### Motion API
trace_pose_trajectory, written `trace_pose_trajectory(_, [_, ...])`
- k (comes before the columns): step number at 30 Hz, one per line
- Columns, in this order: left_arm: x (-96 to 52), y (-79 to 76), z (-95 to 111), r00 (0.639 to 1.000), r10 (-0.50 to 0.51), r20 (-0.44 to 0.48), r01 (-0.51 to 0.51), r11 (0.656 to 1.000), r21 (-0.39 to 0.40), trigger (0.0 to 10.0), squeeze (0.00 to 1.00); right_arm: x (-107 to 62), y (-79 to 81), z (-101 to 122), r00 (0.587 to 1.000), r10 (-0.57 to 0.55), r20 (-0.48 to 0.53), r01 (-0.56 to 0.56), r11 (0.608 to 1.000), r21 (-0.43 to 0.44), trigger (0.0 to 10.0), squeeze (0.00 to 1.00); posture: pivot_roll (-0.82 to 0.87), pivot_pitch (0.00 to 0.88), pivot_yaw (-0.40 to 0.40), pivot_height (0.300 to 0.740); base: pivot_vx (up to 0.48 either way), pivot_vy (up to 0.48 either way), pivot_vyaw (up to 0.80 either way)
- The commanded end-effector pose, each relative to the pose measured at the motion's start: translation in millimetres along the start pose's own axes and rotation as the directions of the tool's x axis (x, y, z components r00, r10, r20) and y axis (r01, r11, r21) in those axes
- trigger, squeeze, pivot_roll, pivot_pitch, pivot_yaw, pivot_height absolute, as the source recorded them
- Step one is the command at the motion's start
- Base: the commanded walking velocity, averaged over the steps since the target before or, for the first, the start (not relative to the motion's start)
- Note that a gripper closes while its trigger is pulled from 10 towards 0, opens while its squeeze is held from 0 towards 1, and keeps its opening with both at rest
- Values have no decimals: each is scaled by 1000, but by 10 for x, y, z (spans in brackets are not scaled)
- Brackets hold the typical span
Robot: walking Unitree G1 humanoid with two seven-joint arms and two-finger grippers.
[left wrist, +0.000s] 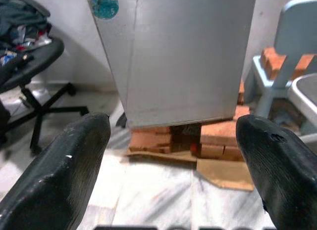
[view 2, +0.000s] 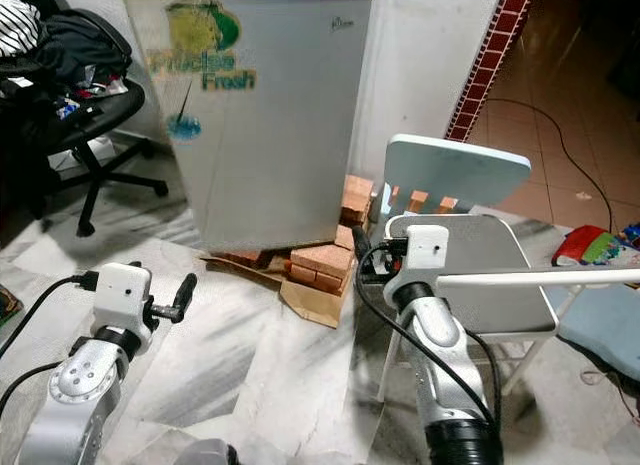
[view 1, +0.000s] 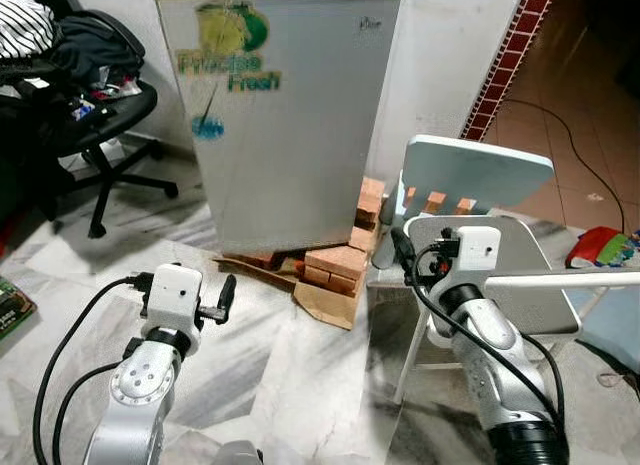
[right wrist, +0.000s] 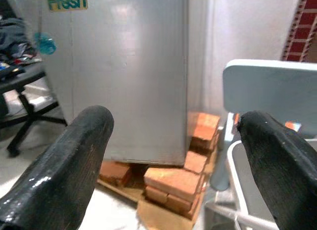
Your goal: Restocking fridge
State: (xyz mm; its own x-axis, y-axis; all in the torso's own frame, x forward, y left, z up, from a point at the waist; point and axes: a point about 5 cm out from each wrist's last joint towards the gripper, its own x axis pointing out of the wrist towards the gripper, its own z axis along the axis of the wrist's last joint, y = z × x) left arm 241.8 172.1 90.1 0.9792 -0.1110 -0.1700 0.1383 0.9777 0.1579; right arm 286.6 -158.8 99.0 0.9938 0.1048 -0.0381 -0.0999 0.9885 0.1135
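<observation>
A small silver fridge [view 1: 290, 115] with a green "Fresh" sticker stands straight ahead with its door closed. It rests on red bricks [view 1: 335, 263]. My left gripper [left wrist: 173, 141] is held low over the marble floor, short of the fridge's front, open and empty. My right gripper [right wrist: 173, 136] is raised by the fridge's right corner, beside the chairs. It is also open with nothing between its fingers. In the left eye view the left fingers [view 1: 227, 295] and right fingers [view 1: 400, 247] point toward the fridge.
A black office chair [view 1: 90, 95] piled with clothes stands at the left. A pale blue plastic chair [view 1: 480, 170] and a grey chair seat [view 1: 520, 275] crowd the right, close to my right arm. Cardboard [view 1: 325, 305] lies under the bricks. A red packet [view 1: 600, 247] lies far right.
</observation>
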Motion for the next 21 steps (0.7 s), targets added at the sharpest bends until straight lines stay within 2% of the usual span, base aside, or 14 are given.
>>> trace_pose_trajectory(1, [28,-50,12,1000,-25,10,25,1000,-6,10000,0,19,-20,21,1000,-26,14,26,1000,-1,10000,0,124,0,-39,740,0,0,0])
trace_pose_trajectory(5, [26,-87,17,998,-63,25,63,998,14,10000,0,29,-39,28,998,-52,20,52,999,-14,10000,0,115,0,-39,740,0,0,0])
trace_pose_trajectory(10, [18,-124,40,992,-110,56,112,993,-22,10000,0,29,-71,5,997,-75,16,75,997,-20,10000,0,110,0,-44,740,0,0,-800])
trace_pose_trajectory(17, [36,-147,31,992,-112,56,113,993,-14,10000,0,38,-82,-13,997,-82,11,83,996,-25,10000,0,111,0,-48,740,0,0,-800])
trace_pose_trajectory(21, [54,-230,67,982,-170,78,172,985,-29,10000,0,48,-87,-20,996,-90,10,90,996,-27,10000,0,108,0,-46,740,0,0,-800])
